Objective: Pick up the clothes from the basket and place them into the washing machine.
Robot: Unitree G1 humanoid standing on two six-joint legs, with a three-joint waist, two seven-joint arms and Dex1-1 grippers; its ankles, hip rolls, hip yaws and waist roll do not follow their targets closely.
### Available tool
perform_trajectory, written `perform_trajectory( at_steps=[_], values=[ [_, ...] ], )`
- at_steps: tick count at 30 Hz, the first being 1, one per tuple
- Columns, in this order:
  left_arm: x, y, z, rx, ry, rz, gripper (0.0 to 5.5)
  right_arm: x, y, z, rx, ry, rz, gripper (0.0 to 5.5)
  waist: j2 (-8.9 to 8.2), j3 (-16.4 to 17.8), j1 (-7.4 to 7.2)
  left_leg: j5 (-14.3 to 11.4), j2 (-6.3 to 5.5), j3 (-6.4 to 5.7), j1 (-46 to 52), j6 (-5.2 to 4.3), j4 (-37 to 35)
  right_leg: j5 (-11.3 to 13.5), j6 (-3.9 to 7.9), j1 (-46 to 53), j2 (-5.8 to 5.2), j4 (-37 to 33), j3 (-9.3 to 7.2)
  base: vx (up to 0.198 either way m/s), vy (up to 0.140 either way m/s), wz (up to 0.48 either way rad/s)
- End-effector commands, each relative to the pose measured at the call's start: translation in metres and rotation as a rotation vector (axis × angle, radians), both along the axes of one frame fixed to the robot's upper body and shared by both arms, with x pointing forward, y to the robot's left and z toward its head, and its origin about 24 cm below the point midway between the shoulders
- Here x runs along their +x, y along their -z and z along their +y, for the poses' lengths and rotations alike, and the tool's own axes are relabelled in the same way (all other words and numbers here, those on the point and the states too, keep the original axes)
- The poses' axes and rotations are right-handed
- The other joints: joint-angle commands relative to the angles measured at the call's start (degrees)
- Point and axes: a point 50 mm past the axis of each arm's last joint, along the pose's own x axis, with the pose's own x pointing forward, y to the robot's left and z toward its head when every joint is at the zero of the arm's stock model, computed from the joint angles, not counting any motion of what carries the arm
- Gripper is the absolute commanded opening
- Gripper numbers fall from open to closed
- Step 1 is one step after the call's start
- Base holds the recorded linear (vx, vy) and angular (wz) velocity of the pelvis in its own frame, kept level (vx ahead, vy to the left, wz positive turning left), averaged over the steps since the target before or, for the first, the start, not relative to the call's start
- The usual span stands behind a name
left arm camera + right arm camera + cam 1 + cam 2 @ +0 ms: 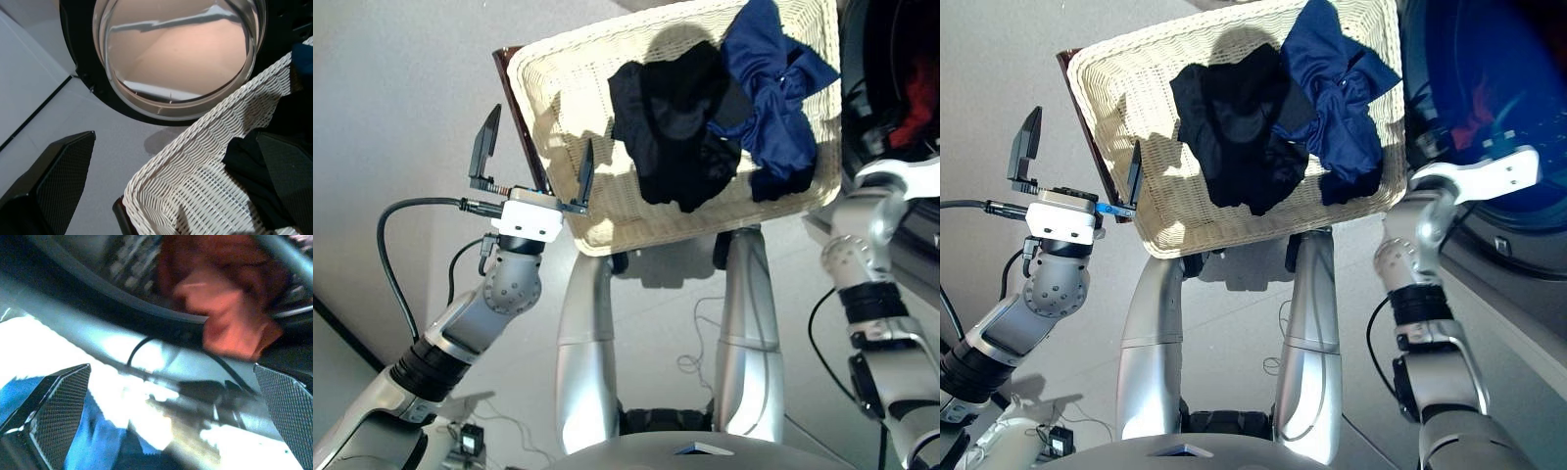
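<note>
The cream wicker basket [570, 98] holds a black garment [675, 127] and a navy blue one [773, 93] at its right side. My left gripper [536, 157] is open and straddles the basket's left rim, one finger outside and one finger [586, 168] inside, touching no cloth. The left wrist view shows the rim [210, 147] and the black garment [254, 171]. The washing machine [1498, 88] stands at the right with the coral-red garment [220, 308] in its drum. My right gripper [171, 367] is open and empty at the porthole, with navy cloth [98, 440] below it.
The machine's glass door [181, 49] stands swung open beyond the basket's far left corner. A dark brown board [519, 108] edges the basket's left side. A black cable [396, 255] loops off my left wrist, and thin cords [700, 343] lie on the floor.
</note>
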Motion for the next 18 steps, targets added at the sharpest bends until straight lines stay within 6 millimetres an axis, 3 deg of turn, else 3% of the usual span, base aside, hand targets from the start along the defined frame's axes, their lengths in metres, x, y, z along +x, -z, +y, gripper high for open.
perform_trajectory(
  at_steps=[1, 4, 5, 7, 8, 11, 14, 18],
  values=[
    [-0.017, -0.001, -0.004, -0.003, 0.023, -0.064, 5.5, -0.015, -0.005, 0.018, -0.169, -0.09, -0.061, 5.5, -0.87, -0.81, 0.22, 6.86, 1.2, -5.1, 2.69, -6.55, -10.81, -2.21, 1.22, 3.38, -1.03, -2.3, -2.39, 0.0, 0.0, 0.0],
    [-0.016, 0.003, -0.005, 0.016, 0.024, -0.059, 5.5, -0.02, 0.007, 0.03, -0.263, -0.148, -0.014, 5.5, -1.01, -0.81, 0.08, 7.27, 1.24, -5.07, 3.63, -6.58, -11.89, -1.79, 1.36, 4.32, -1.34, -3.38, -2.65, 0.0, 0.0, 0.0],
    [-0.016, 0.008, -0.007, 0.026, 0.04, -0.045, 5.5, -0.022, 0.024, 0.038, -0.374, -0.18, 0.065, 5.5, -1.07, -0.81, -0.03, 8.31, 1.28, -4.84, 5.4, -6.77, -14.34, -0.92, 1.65, 6.0, -1.45, -5.52, -2.92, 0.0, 0.0, 0.0],
    [-0.015, 0.011, -0.009, 0.029, 0.051, -0.035, 5.5, -0.024, 0.035, 0.047, -0.452, -0.208, 0.106, 5.5, -1.16, -0.81, -0.15, 9.24, 1.26, -4.43, 7.96, -6.99, -17.36, 0.12, 2.04, 8.25, -1.58, -8.17, -3.39, -0.026, -0.004, -0.013],
    [-0.013, 0.012, -0.011, 0.018, 0.066, -0.02, 5.5, -0.024, 0.04, 0.049, -0.506, -0.213, 0.126, 5.5, -1.31, -0.81, -0.4, 11.75, 1.09, -3.92, 8.39, -6.62, -19.64, 2.73, 1.9, 8.81, -1.64, -10.79, -3.58, 0.0, 0.0, 0.0],
    [-0.009, 0.02, -0.016, -0.017, 0.108, 0.035, 5.5, -0.026, 0.045, 0.056, -0.688, -0.219, 0.143, 5.5, -1.66, -0.81, -0.74, 13.98, 0.36, -3.43, 14.12, -6.49, -26.39, 5.48, 2.78, 14.49, -1.54, -17.74, -4.12, 0.047, -0.007, -0.004],
    [0.001, 0.036, -0.021, -0.096, 0.153, 0.173, 5.5, -0.025, 0.059, 0.06, -0.682, -0.228, 0.201, 5.5, -2.55, -0.81, -0.84, 16.31, -0.75, -2.17, 21.09, -6.49, -32.99, 7.85, 3.32, 21.18, -0.77, -24.25, -4.8, 0.069, -0.008, -0.045],
    [0.017, 0.058, -0.023, -0.186, 0.163, 0.342, 5.5, -0.026, 0.07, 0.065, -0.708, -0.26, 0.242, 5.5, -3.71, -0.82, -1.0, 18.67, -1.71, -1.84, 30.27, -7.01, -40.06, 9.95, 3.92, 29.64, -0.17, -30.45, -5.54, 0.065, -0.034, -0.12]
  ],
)
